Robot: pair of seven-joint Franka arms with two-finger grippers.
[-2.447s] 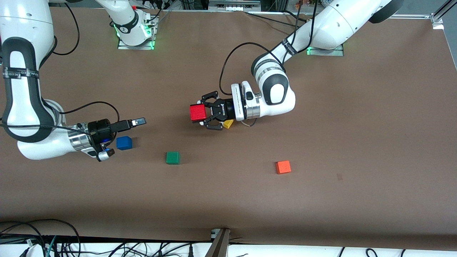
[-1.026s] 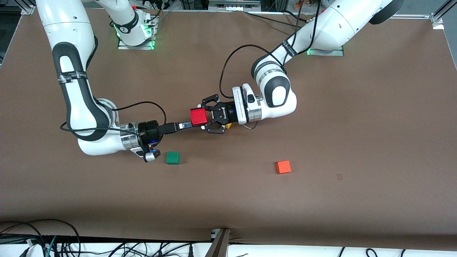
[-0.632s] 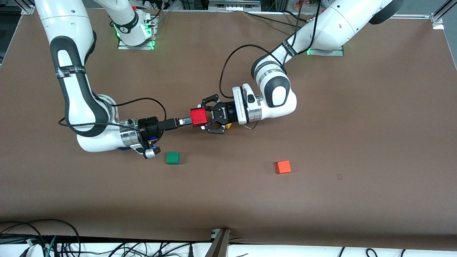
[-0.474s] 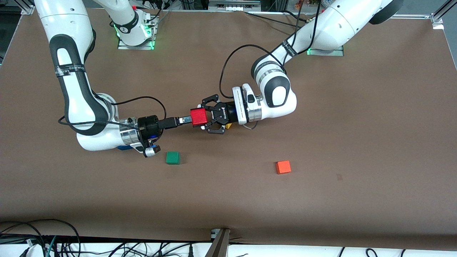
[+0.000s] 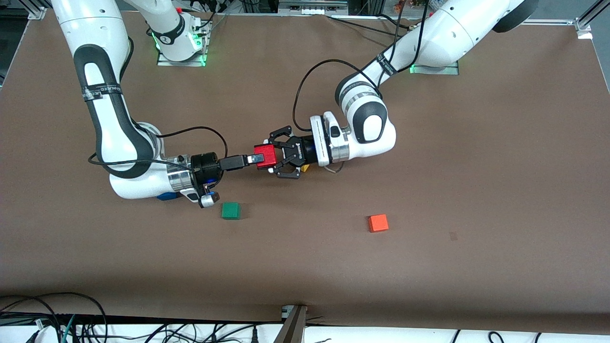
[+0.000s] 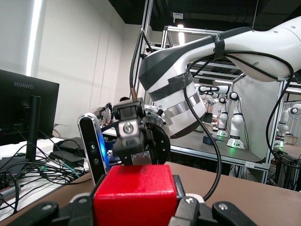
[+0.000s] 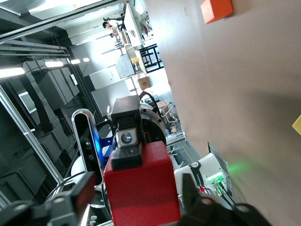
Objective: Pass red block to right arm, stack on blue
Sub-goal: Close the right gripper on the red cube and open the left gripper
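Note:
The red block (image 5: 267,155) hangs above the table's middle, with my left gripper (image 5: 263,157) shut on it. In the left wrist view the red block (image 6: 136,193) sits between that gripper's fingers (image 6: 188,209). My right gripper (image 5: 255,158) has reached the block from the right arm's end and is open. In the right wrist view its fingers (image 7: 77,193) stand on either side of the red block (image 7: 141,188) with narrow gaps. The blue block (image 5: 166,196) lies on the table, mostly hidden under the right wrist.
A green cube (image 5: 230,210) lies nearer the front camera than the two grippers. An orange-red cube (image 5: 378,223) lies toward the left arm's end. A yellow wedge (image 5: 305,167) peeks out under the left gripper. Cables run along the table's front edge.
The right arm has moved toward the left arm's end, over the blue block. Its fingers have come round the red block and narrowed. The left arm has held still.

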